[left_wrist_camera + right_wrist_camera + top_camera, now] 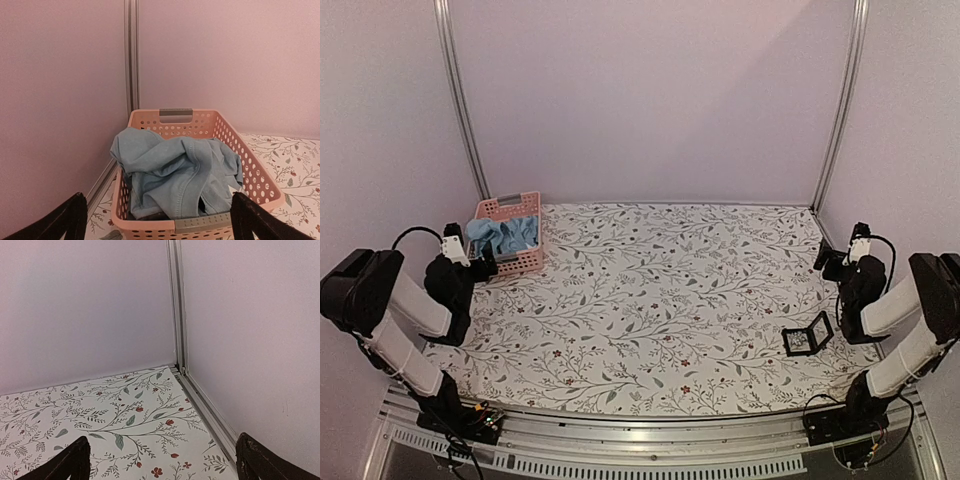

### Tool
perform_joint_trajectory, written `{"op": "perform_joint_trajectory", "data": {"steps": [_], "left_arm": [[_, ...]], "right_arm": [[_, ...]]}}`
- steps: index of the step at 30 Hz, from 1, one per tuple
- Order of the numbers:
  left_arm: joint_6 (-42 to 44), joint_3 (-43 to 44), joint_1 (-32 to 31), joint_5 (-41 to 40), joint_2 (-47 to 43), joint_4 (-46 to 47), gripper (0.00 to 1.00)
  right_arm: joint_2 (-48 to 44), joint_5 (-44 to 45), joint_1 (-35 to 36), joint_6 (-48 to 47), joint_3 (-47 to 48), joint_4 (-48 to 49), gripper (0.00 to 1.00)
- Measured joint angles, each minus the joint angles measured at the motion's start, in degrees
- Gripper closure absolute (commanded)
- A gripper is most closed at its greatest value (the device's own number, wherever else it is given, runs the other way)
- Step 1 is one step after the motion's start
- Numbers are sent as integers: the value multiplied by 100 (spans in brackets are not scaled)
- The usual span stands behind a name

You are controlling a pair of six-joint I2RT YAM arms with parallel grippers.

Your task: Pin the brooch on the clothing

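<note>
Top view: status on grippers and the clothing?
Both open, empty: left gripper facing pink basket, right gripper over tablecloth. Blue clothing crumpled in basket. Brooch not discernible; black frame box on tablecloth, right side.

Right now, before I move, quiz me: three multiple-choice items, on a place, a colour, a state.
1. Where is the clothing? A spread flat in the middle; B bunched inside the basket; C hanging on the wall.
2. What colour is the basket? A pink; B green; C black.
3. How do the left gripper and right gripper stand? A both open, empty; B both shut; C each clamped on cloth.
Answers: B, blue cloth fills the basket; A, its walls are pink; A, both wrist views show jaws wide apart, gripping nothing.
</note>
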Motion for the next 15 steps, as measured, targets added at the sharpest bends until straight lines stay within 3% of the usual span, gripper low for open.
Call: {"op": "perform_joint_trajectory", "data": {"steps": [8,15], "left_arm": [[4,0,0,15,-72,-111,0],[-254,732,-39,-601,-2070,-2081,8]], "right_arm": [[-1521,-68,-2,74,326,-1471,1],[-2435,-1309,-2,380,1416,-3104,7]]}}
